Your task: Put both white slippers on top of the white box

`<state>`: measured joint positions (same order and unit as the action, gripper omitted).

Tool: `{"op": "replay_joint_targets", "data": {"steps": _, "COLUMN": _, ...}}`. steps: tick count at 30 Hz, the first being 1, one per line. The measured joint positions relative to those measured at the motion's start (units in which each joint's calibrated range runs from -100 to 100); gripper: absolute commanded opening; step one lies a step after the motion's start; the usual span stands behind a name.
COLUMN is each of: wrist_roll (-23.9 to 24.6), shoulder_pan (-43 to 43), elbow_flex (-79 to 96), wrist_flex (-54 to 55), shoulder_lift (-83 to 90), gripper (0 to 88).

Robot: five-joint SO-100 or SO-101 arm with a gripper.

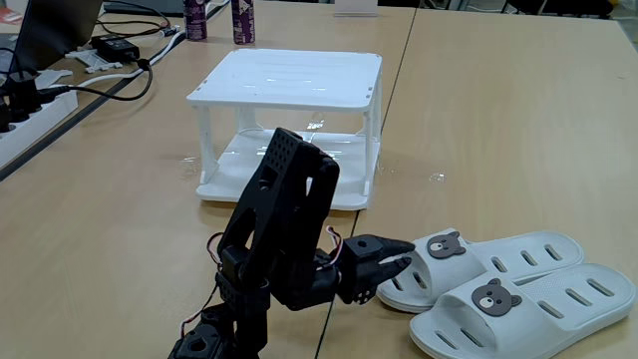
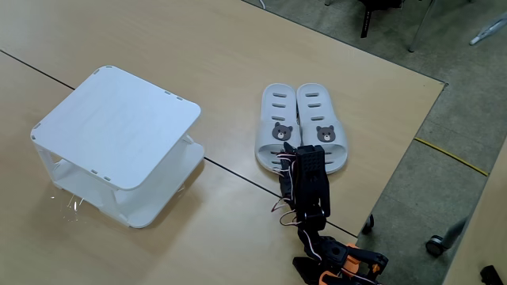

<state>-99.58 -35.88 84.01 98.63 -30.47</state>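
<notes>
Black two-finger gripper (image 1: 404, 261) sits at the toe rim of one off-white rubber bear-badge slipper (image 1: 488, 264); jaws look slightly parted, nothing clamped, contact with the rim uncertain. Second slipper (image 1: 528, 309) lies touching the first, both flat on the table beside the gripper.

Risk: a shallow bite on the soft rim may slip, or nudge the neighbouring slipper askew.

White plastic two-tier rack (image 2: 119, 127) stands well apart from the slippers, its solid top bare.
</notes>
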Motion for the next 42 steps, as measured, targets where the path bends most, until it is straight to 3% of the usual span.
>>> {"op": "replay_joint_targets", "data": {"steps": 11, "wrist_roll": 0.0, "shoulder_pan": 1.0, "elbow_flex": -7.9, "wrist_flex": -0.5, "shoulder_lift": -0.1, "gripper": 25.8}}
{"op": "replay_joint_targets", "data": {"steps": 23, "wrist_roll": 0.0, "shoulder_pan": 0.6, "elbow_flex": -26.8, "wrist_flex": -20.3, "shoulder_lift": -0.2, "gripper": 25.6}}
{"op": "replay_joint_targets", "data": {"steps": 33, "wrist_roll": 0.0, "shoulder_pan": -2.8, "elbow_flex": -30.9, "wrist_flex": -21.1, "shoulder_lift": -4.8, "gripper": 25.1}}
{"op": "replay_joint_targets", "data": {"steps": 35, "wrist_roll": 0.0, "shoulder_pan": -2.8, "elbow_flex": -30.9, "wrist_flex": -21.1, "shoulder_lift": -4.8, "gripper": 17.8}}
{"op": "replay_joint_targets", "data": {"steps": 37, "wrist_roll": 0.0, "shoulder_pan": -2.8, "elbow_flex": -31.3, "wrist_flex": -21.1, "shoulder_lift": -4.8, "gripper": 0.5}}
{"op": "replay_joint_targets", "data": {"steps": 42, "wrist_roll": 0.0, "shoulder_pan": -2.8, "elbow_flex": -32.7, "wrist_flex": -21.3, "shoulder_lift": -4.9, "gripper": 0.7}}
